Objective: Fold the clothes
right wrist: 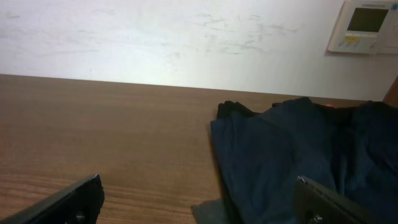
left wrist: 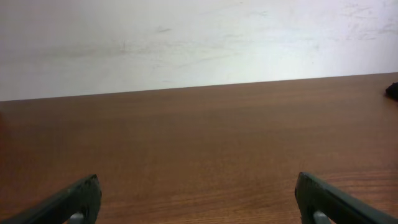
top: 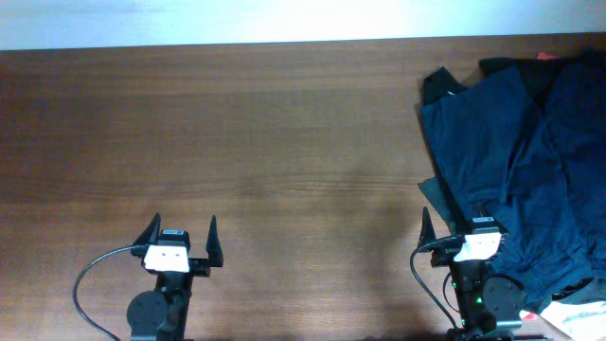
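Note:
The clothes are a rumpled pile at the table's right side. The main piece is a navy blue garment [top: 511,161], with black fabric [top: 516,76] at its far edge. It also shows in the right wrist view [right wrist: 292,155]. My right gripper [top: 458,225] is open and empty at the pile's near left edge; its right finger sits over the navy fabric. My left gripper [top: 181,230] is open and empty over bare table at the front left, far from the pile.
A wooden table [top: 237,142] spans the view, with a white wall [right wrist: 186,37] behind it. A wall controller [right wrist: 364,25] hangs at the right. White and pink items [top: 573,317] lie at the front right corner.

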{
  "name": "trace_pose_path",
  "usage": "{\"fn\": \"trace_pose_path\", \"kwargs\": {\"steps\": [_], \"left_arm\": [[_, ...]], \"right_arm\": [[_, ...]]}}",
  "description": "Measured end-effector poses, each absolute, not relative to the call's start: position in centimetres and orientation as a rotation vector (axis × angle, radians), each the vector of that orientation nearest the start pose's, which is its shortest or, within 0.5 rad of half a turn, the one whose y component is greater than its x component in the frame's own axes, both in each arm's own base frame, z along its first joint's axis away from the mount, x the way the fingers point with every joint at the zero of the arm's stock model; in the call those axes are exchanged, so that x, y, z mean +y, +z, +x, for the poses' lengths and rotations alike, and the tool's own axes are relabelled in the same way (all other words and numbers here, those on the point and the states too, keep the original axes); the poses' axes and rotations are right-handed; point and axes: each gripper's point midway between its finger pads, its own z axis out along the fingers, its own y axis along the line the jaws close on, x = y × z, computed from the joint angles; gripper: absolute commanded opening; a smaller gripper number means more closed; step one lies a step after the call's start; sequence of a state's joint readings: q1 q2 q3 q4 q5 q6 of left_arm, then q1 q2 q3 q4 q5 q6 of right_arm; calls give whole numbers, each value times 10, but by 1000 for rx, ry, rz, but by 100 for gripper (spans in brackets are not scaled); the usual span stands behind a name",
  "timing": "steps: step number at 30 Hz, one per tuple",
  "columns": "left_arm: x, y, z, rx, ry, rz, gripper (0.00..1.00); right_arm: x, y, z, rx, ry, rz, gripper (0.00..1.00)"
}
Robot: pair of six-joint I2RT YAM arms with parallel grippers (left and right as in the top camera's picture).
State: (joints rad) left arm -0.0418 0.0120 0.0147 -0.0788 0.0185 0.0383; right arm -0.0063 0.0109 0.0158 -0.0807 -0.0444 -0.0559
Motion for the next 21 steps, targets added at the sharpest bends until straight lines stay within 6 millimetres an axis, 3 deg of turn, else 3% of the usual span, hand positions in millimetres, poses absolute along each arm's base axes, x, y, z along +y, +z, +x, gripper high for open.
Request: {"fn": "trace_pose_path", "kwargs": {"steps": [21], "left_arm": [[-14,161,246,1636,-21,83,99]], "right_arm": [[6,159,246,1645,-11,-75,99]]}}
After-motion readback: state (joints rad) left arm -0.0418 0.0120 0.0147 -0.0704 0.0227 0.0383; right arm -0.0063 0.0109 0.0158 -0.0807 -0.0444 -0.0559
